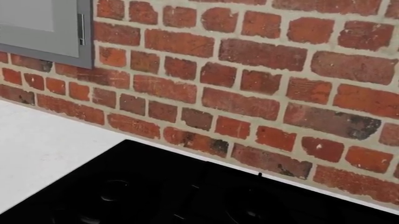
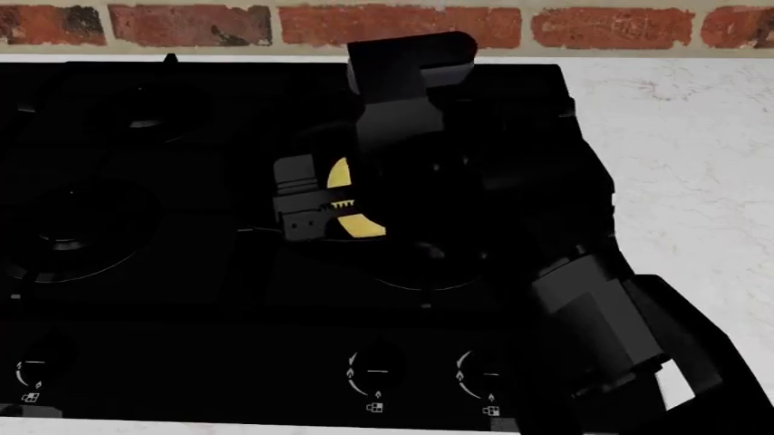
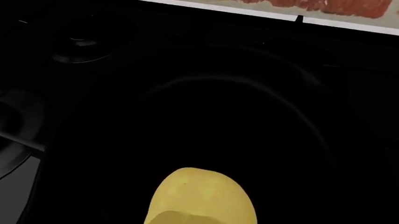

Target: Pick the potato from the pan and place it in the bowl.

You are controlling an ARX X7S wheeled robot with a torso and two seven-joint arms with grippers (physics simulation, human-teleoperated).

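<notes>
The pale-yellow potato [image 2: 347, 178] lies in the black pan [image 2: 423, 286] on the stove, partly covered from above by my right gripper [image 2: 326, 201]. The gripper's fingers straddle the potato, but their dark shapes blend with the pan, so their closure is unclear. In the right wrist view the potato [image 3: 203, 196] fills the near edge, with the pan [image 3: 249, 130] floor and rim beyond it; no fingers show there. The bowl is out of view. My left gripper shows in no frame; its wrist view faces the wall.
The black stove [image 2: 145, 208] has burner grates on the left and control knobs [image 2: 377, 372] along its front. White counter [image 2: 690, 145] lies to the right, a brick wall [image 1: 262, 70] stands behind, and a grey cabinet [image 1: 44, 28] hangs on it.
</notes>
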